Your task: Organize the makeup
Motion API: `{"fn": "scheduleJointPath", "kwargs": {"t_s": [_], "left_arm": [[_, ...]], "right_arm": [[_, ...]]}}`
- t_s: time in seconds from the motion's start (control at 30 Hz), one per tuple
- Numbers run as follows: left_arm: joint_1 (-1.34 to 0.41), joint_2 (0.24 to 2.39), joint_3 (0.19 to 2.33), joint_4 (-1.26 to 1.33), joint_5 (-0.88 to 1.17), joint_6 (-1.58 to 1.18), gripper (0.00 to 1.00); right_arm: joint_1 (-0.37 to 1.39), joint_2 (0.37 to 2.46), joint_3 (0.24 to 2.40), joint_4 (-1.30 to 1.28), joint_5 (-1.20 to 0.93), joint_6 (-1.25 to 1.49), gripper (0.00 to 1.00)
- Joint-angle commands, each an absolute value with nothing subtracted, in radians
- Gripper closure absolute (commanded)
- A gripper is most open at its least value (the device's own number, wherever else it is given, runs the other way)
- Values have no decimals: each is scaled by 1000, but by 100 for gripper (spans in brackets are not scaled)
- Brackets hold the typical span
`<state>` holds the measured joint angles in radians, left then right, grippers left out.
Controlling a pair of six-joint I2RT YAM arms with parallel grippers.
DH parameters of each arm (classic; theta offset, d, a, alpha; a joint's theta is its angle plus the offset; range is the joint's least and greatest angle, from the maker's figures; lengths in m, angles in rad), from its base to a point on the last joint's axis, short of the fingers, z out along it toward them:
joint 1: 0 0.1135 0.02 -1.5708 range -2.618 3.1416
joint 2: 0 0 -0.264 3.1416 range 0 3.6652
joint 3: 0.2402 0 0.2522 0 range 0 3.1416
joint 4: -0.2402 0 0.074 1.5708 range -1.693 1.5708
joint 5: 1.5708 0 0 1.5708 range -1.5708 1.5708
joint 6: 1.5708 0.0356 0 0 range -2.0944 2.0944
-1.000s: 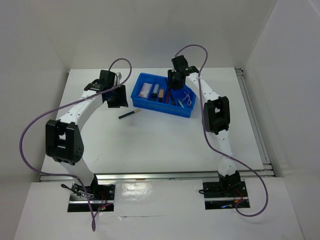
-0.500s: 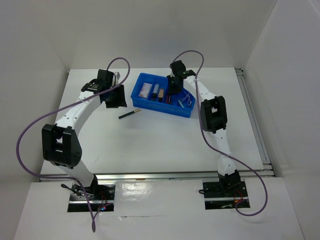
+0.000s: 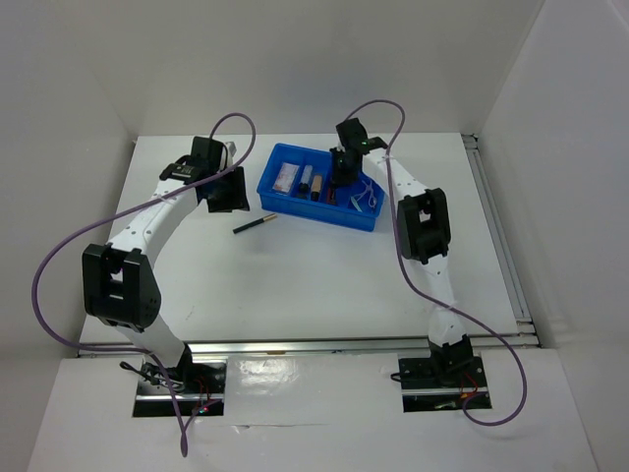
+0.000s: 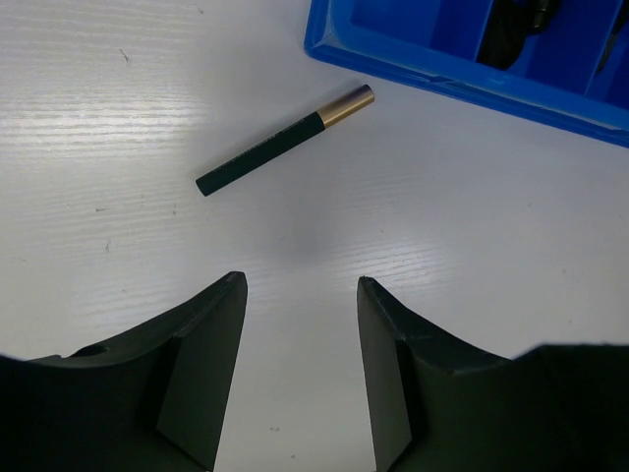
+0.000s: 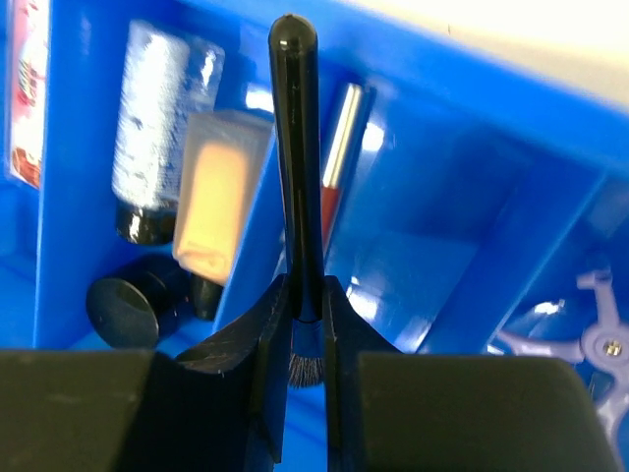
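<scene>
My right claw (image 5: 306, 324) pinches a black brush (image 5: 295, 147) over the blue tray (image 5: 462, 147). My left claw (image 4: 301, 374) hangs half-open near a gold-tipped pencil (image 4: 283, 141).

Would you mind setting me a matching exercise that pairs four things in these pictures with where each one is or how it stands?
1. gold-capped pencil
2. black wand
3. left gripper
4. lilac tool

A. open above the table
B. inside the blue tray
C. clamped by the right gripper
D. flat on the table, outside the tray

Pairs: 1-D, 2-C, 3-A, 4-B
</scene>
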<state>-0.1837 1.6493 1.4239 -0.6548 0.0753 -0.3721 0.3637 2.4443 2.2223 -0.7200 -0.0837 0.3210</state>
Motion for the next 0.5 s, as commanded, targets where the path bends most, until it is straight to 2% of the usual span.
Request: {"fn": "scheduleJointPath", "kwargs": {"t_s": [0.0,0.2,0.4,0.47], "left_arm": [[-176,1602,1424,-658,69,-371,38],[-176,1611,1424,-658,51,-371,34],[-176,1646,1405,-624,41,-382,31],[-176,1657,1405,-624,52,-382,30]], "right_arm": [[362,2333,2184,-735,-87,363,99],[362,2315,2168,-775,-87,374,99],[362,2278,2219,-813,-77,374,75],[362,2252,2287,-854,-66,374,71]]}}
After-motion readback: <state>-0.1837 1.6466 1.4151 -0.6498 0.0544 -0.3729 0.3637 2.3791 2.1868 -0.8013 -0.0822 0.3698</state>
